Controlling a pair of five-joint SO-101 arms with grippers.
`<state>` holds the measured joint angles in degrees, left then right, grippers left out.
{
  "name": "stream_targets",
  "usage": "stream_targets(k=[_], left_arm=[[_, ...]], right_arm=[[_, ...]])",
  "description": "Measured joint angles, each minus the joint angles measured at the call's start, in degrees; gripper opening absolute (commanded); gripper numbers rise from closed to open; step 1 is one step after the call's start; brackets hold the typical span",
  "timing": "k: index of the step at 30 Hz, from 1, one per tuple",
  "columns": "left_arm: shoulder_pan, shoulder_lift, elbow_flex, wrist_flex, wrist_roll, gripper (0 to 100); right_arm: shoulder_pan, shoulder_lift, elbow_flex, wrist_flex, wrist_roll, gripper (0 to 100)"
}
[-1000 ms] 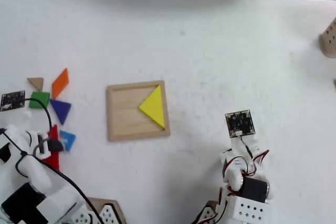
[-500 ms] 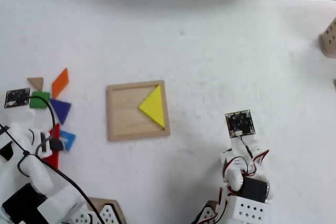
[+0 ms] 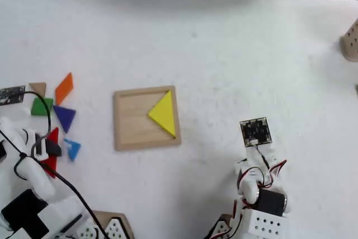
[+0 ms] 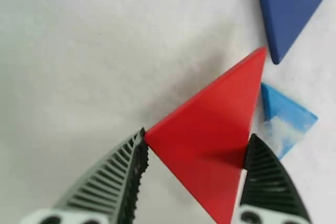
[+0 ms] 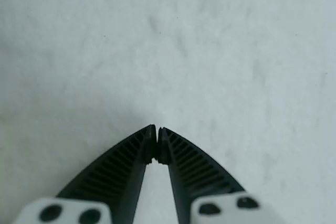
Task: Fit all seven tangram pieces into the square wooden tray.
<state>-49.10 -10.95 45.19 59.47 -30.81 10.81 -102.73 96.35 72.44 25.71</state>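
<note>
The square wooden tray [image 3: 131, 130] lies mid-table with a yellow triangle [image 3: 164, 113] in its right half. To its left lie loose pieces: orange [image 3: 64, 88], tan [image 3: 38, 88], green [image 3: 42, 106], a dark blue triangle [image 3: 65, 117] and a small light blue triangle [image 3: 72, 149]. My left gripper [image 4: 197, 141] is shut on the red triangle [image 4: 210, 129], one finger at each side; its shadow falls on the cloth. The dark blue triangle [image 4: 291, 3] and the light blue triangle [image 4: 286, 119] lie just beyond it. From above, the red triangle [image 3: 51, 137] sits under the left arm. My right gripper [image 5: 157, 145] is shut, empty, over bare cloth.
The right arm [image 3: 258, 194] stands at the front edge, right of the tray. A pale wooden object [image 3: 351, 40] sits at the far right edge. White cloth covers the table, with wide free room behind and right of the tray.
The left arm has shifted left and back with the red triangle in its grip, drawing it away from the light blue piece. The right arm has not moved.
</note>
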Motion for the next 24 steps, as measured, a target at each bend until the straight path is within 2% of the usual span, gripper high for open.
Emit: stream_targets(k=[9, 14, 20, 24], left_arm=[[0.09, 0.0, -1.93, 2.2, 0.09, 10], [3.69, 0.0, -7.03, 8.88, 5.98, 10], [11.87, 0.0, -13.1, 18.02, 14.86, 10], [20.04, 0.0, -13.36, 18.99, 21.54, 10]], right_arm=[[0.0, 0.0, 0.0, 0.0, 0.0, 1.8], [0.0, 0.0, 0.0, 0.0, 0.0, 1.8], [0.0, 0.0, 0.0, 0.0, 0.0, 1.8], [0.0, 0.0, 0.0, 0.0, 0.0, 1.8]])
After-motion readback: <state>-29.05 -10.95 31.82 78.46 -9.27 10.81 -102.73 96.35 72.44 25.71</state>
